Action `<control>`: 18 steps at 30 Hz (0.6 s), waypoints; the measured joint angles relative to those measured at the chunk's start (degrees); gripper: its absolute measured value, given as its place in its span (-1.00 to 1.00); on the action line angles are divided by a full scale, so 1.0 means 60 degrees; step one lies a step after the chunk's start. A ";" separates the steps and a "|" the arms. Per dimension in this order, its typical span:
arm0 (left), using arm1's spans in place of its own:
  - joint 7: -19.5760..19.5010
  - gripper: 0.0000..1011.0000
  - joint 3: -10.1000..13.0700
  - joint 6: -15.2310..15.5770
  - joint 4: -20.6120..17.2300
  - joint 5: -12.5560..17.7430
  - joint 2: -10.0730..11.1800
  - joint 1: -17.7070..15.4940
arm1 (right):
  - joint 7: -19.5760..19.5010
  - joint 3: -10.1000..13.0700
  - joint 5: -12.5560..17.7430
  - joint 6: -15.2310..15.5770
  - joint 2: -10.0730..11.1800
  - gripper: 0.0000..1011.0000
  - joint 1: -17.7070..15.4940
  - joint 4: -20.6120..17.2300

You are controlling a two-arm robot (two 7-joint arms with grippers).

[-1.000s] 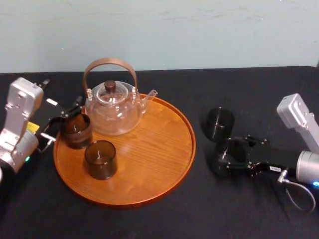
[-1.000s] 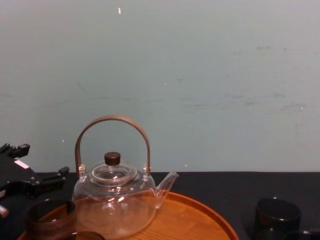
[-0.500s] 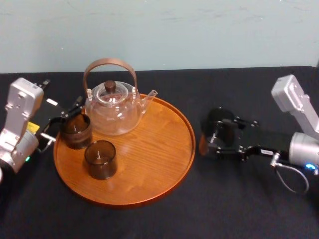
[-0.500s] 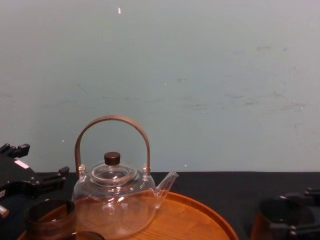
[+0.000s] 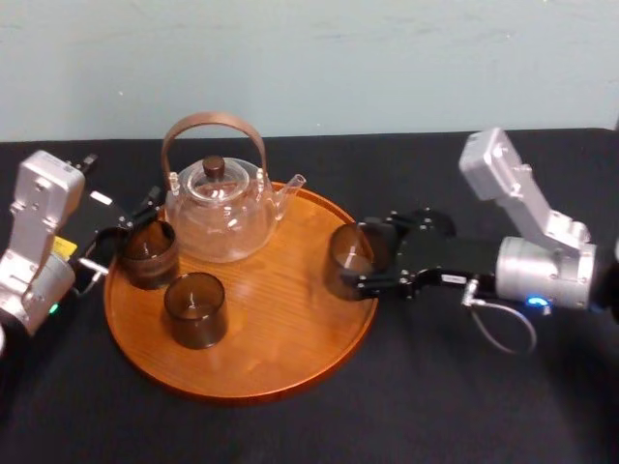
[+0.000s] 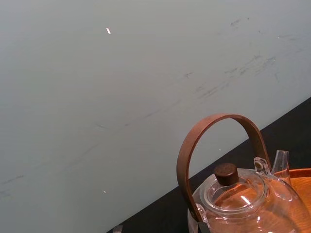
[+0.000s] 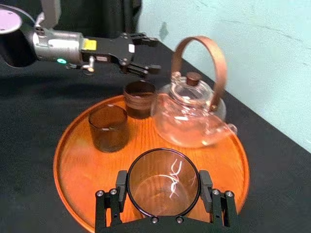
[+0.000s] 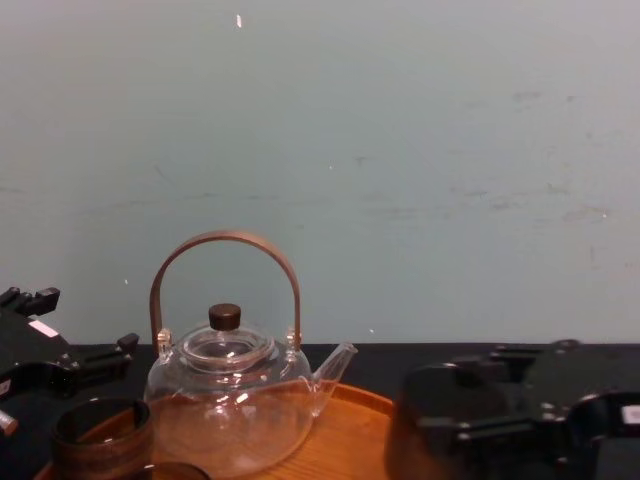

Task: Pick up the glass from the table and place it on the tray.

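Centre-right, the right gripper (image 5: 362,261) clenches its fingers on the glass tumbler (image 5: 344,253) walls over the tray (image 5: 280,372); probably light, slick, breakable. The left gripper (image 5: 135,215) idles at left, fingers released.

A pale teal wall (image 8: 400,150) (faintly scuffed) backs the black-draped table (image 5: 435,406).

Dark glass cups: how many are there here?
4. On the tray: one glass beside the teapot, near the left gripper; another in front of it. The right gripper holds the third glass at the tray's right edge. A fourth is mostly hidden behind the right gripper.
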 joint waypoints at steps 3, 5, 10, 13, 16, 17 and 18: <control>0.0000 0.98 0.0000 0.0000 0.0000 0.0000 0.0000 0.0000 | 0.0071 -0.0160 -0.0026 -0.0037 -0.0150 0.78 0.0157 0.0111; 0.0000 0.98 0.0000 0.0000 0.0000 0.0000 0.0000 0.0000 | 0.0130 -0.0309 -0.0045 -0.0071 -0.0271 0.78 0.0278 0.0208; 0.0000 0.98 0.0001 0.0000 0.0000 -0.0001 0.0000 0.0001 | 0.0235 -0.0620 -0.0090 -0.0143 -0.0498 0.78 0.0451 0.0359; 0.0000 0.98 0.0001 0.0000 0.0000 0.0000 0.0000 0.0000 | 0.0288 -0.0775 -0.0092 -0.0167 -0.0587 0.78 0.0495 0.0424; 0.0000 0.98 0.0000 0.0000 0.0000 0.0000 0.0000 0.0000 | 0.0314 -0.0888 -0.0083 -0.0186 -0.0660 0.78 0.0514 0.0493; 0.0000 0.98 0.0000 0.0000 -0.0001 0.0000 0.0000 0.0000 | 0.0315 -0.0917 -0.0082 -0.0188 -0.0682 0.78 0.0519 0.0515; 0.0000 0.98 0.0000 0.0000 0.0000 0.0000 0.0000 0.0000 | 0.0315 -0.0943 -0.0080 -0.0195 -0.0702 0.78 0.0521 0.0534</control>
